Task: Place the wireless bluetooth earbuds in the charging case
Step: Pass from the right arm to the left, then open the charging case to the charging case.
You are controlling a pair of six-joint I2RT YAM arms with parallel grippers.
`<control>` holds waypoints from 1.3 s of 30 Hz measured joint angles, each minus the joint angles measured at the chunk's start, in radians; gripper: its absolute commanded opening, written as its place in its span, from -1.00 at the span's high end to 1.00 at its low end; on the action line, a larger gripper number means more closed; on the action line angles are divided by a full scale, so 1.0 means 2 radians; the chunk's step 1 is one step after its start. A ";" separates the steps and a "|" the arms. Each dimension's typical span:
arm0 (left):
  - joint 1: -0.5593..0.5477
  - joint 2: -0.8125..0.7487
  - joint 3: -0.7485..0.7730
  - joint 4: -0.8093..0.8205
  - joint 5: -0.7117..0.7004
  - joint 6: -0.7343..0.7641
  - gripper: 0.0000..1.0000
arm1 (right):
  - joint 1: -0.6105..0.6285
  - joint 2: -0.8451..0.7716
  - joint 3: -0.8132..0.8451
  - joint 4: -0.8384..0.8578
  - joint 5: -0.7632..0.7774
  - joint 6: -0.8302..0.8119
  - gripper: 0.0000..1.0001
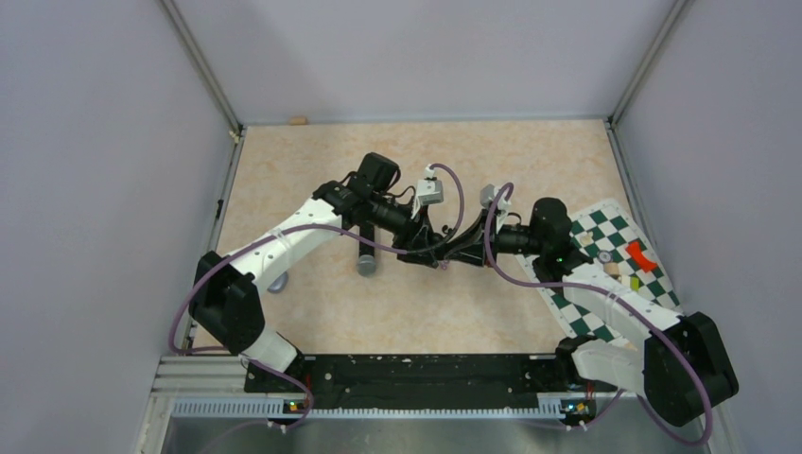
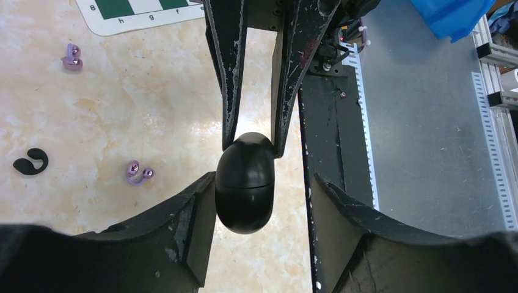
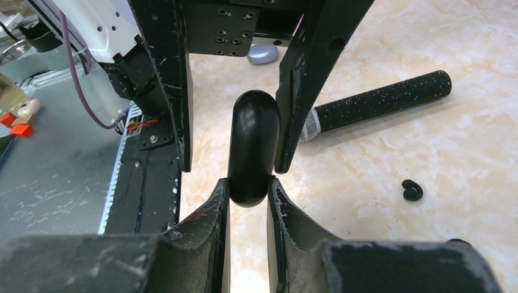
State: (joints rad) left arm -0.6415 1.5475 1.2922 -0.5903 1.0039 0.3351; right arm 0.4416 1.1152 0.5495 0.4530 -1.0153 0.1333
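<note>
From my remote station I saw plain pale walls (image 1: 95, 142) closing in the cell on three sides, with metal posts in the far corners. The table (image 1: 312, 170) had a beige marbled top, and a green-and-white chessboard mat (image 1: 615, 255) lay along its right side, partly under the right arm. Both arms reached in to meet above the middle of the table, wrists facing each other. The right gripper (image 3: 247, 182) was clamped on one end of the black, egg-shaped charging case (image 2: 244, 201), with both fingers pressed against it and the case held clear of the table. The left gripper (image 2: 261, 182) stood apart around the other end: one finger lay against the case, while the other kept a visible gap from it. A black microphone (image 3: 379, 101) lay on the table to the left of them. The earbuds were all outside the case, loose on the marbled top. A black earbud (image 2: 30, 162) lay curled on its own, a purple earbud (image 2: 138, 172) near it, and a second purple earbud (image 2: 72, 56) close to the mat's edge.
</note>
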 measured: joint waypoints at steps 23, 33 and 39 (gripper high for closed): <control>0.000 0.000 0.000 0.002 -0.013 0.000 1.00 | 0.001 -0.005 0.000 0.001 -0.002 -0.005 0.49; -0.001 0.000 0.000 -0.002 -0.011 0.011 1.00 | 0.000 -0.020 0.000 0.002 0.006 -0.004 -0.27; -0.003 0.000 0.000 -0.005 -0.011 0.017 1.00 | 0.000 -0.021 0.000 0.002 0.029 -0.005 -0.30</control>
State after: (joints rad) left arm -0.6472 1.5475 1.2922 -0.5999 0.9821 0.3698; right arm 0.4423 1.0737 0.5491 0.4568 -0.9565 0.1226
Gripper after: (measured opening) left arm 0.345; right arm 0.643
